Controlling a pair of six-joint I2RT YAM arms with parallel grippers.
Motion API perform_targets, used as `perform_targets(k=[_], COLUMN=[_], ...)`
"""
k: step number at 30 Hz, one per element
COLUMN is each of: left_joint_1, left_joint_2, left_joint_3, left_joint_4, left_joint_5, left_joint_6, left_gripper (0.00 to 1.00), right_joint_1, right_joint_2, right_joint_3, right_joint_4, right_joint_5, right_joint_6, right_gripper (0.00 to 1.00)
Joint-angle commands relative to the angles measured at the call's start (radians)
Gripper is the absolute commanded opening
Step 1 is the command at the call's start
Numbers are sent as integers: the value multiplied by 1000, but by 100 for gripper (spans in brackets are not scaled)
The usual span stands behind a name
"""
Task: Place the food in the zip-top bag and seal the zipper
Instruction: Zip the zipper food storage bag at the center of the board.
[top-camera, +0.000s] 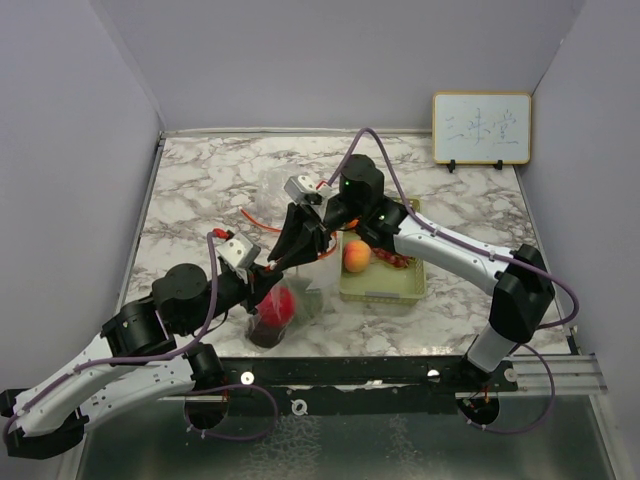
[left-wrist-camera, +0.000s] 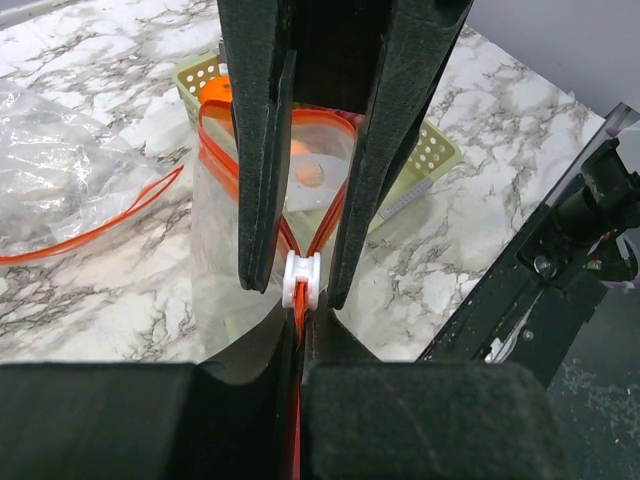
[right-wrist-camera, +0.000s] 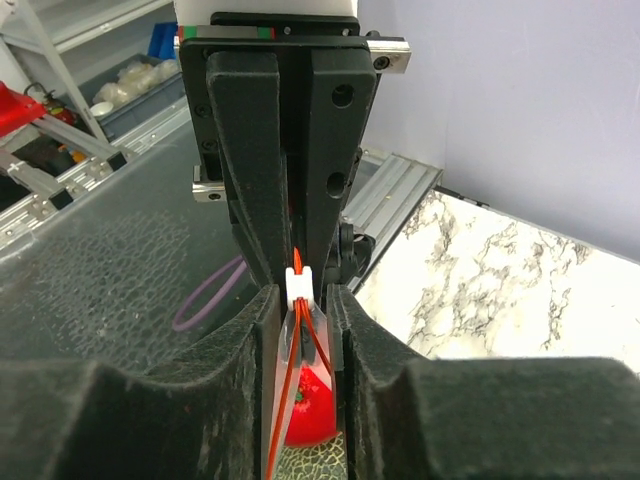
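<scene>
Clear orange-zippered bag (left-wrist-camera: 212, 260) holds a red fruit (right-wrist-camera: 312, 412); left gripper (left-wrist-camera: 300, 345) clamps its zipper (left-wrist-camera: 220, 160), right gripper (right-wrist-camera: 302, 300) is closing on the white slider (left-wrist-camera: 302, 278).

Left arm (top-camera: 110, 375), right arm (top-camera: 455, 250): white shells, black joints. Purple cables (top-camera: 366, 131) loop along each. Green lights (top-camera: 347, 183) on right wrist housing. Fingers (left-wrist-camera: 262, 150) matte black, coarse-textured.

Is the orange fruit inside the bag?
No, the orange-peach fruit sits in the pale green tray, outside the zip-top bag.
</scene>
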Motion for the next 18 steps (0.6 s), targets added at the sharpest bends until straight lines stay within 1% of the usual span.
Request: perform_targets(k=[1, 8, 9, 12, 13, 16, 18], left_joint_1=[-6, -6, -6, -6, -6, -6, -6], left_joint_2=[-9, -7, -8, -14, -17, -26, -36], left_joint_3=[-13, -19, -18, -17, -16, -7, 1], left_joint_4=[67, 69, 69, 68, 68, 60, 53], left_joint_5=[-21, -23, -23, -31, -32, -38, -44], left_joint_6=[3, 6, 5, 5, 4, 3, 2], left_gripper=[0, 0, 0, 0, 0, 0, 0], right_joint_1=[14, 21, 22, 23, 23, 22, 22], right_joint_2=[13, 21, 22, 20, 18, 11, 5], right_joint_3=[36, 46, 46, 45, 45, 48, 50], right_joint_4=[-1, 6, 0, -23, -40, -105, -168], right_joint_5=[-21, -31, -33, -32, -28, -14, 22], right_joint_6=[4, 13, 9, -8, -20, -65, -110], right_gripper=[24, 24, 21, 5, 3, 2, 2])
